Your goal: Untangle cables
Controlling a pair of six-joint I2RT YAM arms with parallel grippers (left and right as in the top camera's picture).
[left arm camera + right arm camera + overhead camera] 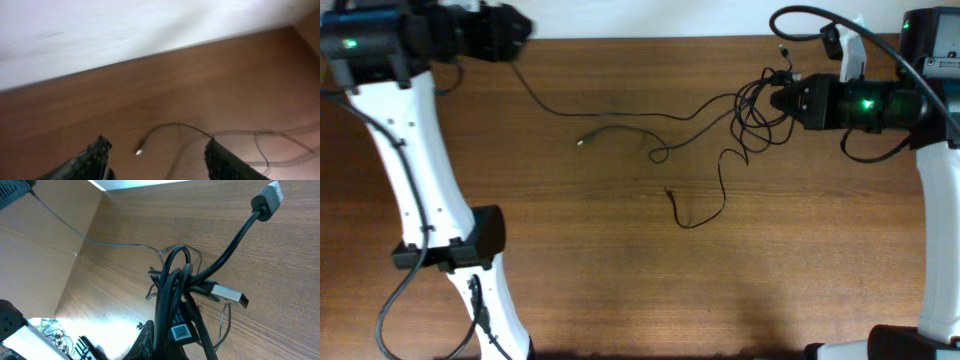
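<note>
Left gripper (157, 146) was at the far left corner of the table (620, 290), released: its two fingers (97, 155) stood apart and nothing was clasped between them. In the left wrist view a thin cable (172, 125) with a small pale plug (139, 151) lay on the wood in the gap between the fingers. It passed just beside one finger, and I could not tell whether it touched it.

Right gripper (778, 98) was at the far right side, clenched on a bunch of cables (752, 108). In the right wrist view this bunch was made of thick black loops (170, 280) pressed together. One end with a black plug (265, 201) rose up from it, and a flat silvery plug (231, 295) stuck out to the side.

From above, a long cable (560, 113) ran from beside the left gripper to the right, across the far part of the table, up to the bunch. Near the middle lay a second cable (620, 130) with a silvery tip (582, 142) at its left end. I could not tell whether its right end joined the bunch. A third cable (723, 185) came from the bunch toward the near side, bent in a loop and ended on the bare wood.
</note>
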